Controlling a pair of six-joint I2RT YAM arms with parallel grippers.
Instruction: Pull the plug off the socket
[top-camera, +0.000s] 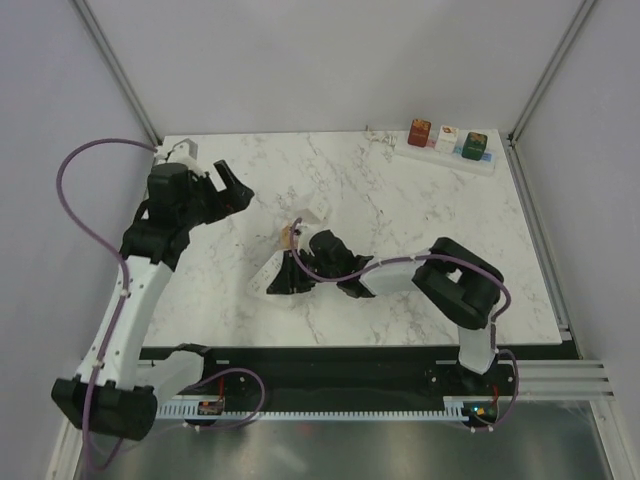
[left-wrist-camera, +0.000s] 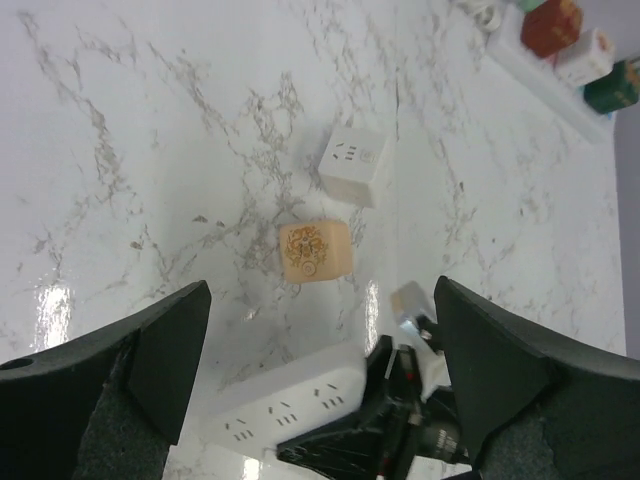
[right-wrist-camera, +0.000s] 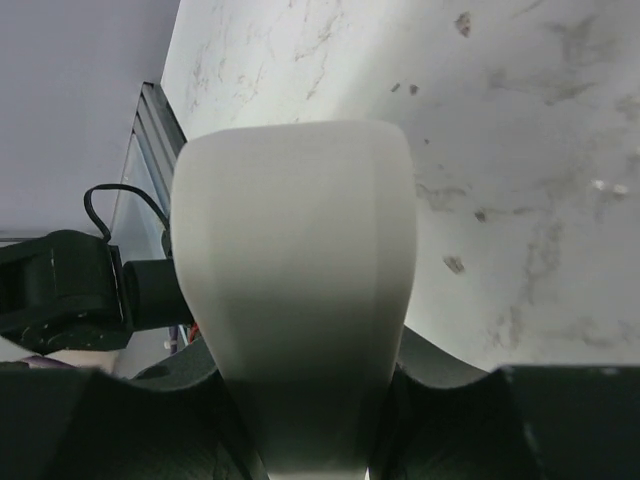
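- Overhead, the left gripper (top-camera: 232, 190) hung wide open above the marble surface (top-camera: 420, 230).
- Right gripper (top-camera: 296, 272) clenched the white socket (top-camera: 271, 279) mid-surface.
- Peach block (left-wrist-camera: 315, 252) lay loose, apart from the socket, near a white cube (left-wrist-camera: 353, 165).

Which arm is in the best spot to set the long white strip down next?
Right, probably. The right hand grips one end of the white strip, so it only needs to lower and let go. The left hand is open, empty and apart from it.
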